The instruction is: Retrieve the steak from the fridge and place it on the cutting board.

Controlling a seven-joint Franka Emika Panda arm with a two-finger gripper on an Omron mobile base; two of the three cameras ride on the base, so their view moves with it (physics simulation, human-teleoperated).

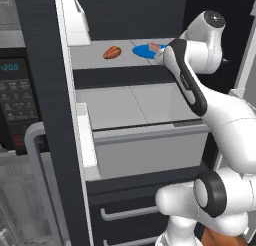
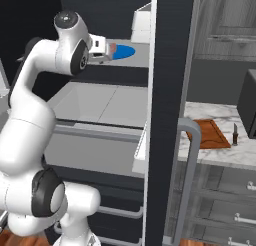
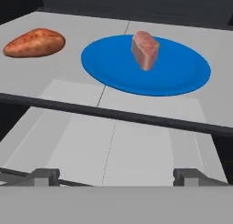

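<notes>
the fridge (image 1: pixel 145 140) is open, and the white arm reaches up to its top grey shelf (image 3: pixel 54 77). the claw (image 3: pixel 117 176) is in front of that shelf. in the hand view its two dark tips sit far apart at the bottom, with nothing between them, so the claw is spread wide and holds nothing.

the steak (image 3: pixel 144 49) is on the round blue plate (image 3: pixel 182 77), and the plate lies on the top shelf. the steak is a small pinkish-red piece, and it looks like it stands up on its edge. it sits near the middle of the plate, a bit toward the back. the claw is near the plate but does not touch the steak.

an orange-brown oval food (image 3: pixel 34 42) lies on the same shelf, well apart from the plate, off to one side.

below the top shelf there is another grey shelf and a pale grey drawer (image 1: pixel 150 152).

the cutting board (image 2: pixel 207 132) is on the marble surface (image 2: pixel 235 157) outside the fridge, past the open door (image 2: pixel 167 115). a small dark knife (image 2: pixel 234 133) stands just beside the board. a black microwave (image 1: pixel 17 100) is on the other side of the fridge.
</notes>
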